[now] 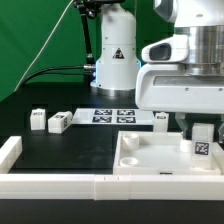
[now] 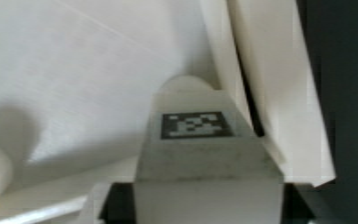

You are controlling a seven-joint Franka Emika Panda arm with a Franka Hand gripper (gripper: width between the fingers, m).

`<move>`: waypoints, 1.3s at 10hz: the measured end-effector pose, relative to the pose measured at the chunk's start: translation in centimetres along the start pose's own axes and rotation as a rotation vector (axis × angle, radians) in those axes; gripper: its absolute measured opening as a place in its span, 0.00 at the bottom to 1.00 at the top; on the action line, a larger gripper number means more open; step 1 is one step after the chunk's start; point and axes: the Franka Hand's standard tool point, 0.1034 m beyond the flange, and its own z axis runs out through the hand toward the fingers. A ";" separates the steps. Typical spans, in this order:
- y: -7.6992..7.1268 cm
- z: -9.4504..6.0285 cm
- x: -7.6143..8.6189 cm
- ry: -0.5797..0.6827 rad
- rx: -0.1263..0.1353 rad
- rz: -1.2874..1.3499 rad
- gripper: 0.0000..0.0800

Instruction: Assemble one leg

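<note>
A tagged white leg (image 1: pixel 201 147) is seen standing in a recessed corner pocket of the large white tray-like part (image 1: pixel 140 160) on the black counter (image 1: pixel 60 150). The gripper (image 1: pixel 203 128) is positioned directly above it; in the wrist view the leg (image 2: pixel 201 150) is seen between the jaws, though whether it is clamped cannot be told. Three more legs (image 1: pixel 58 122) are left loose on the counter beside the marker board (image 1: pixel 112 116).

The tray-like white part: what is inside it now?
Inside the tray-like white part stands one tagged leg at the exterior view's right, with the gripper around its top. The pocket floor under that leg is covered.
</note>
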 end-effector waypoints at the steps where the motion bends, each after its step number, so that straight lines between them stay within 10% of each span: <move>1: 0.4 0.0 0.1 0.006 -0.012 0.098 0.37; 7: 2.9 -0.3 0.8 0.035 -0.085 0.475 0.39; 10: 2.8 -0.3 0.8 0.033 -0.085 0.401 0.77; 13: 2.3 -0.3 0.6 0.021 -0.086 0.107 0.81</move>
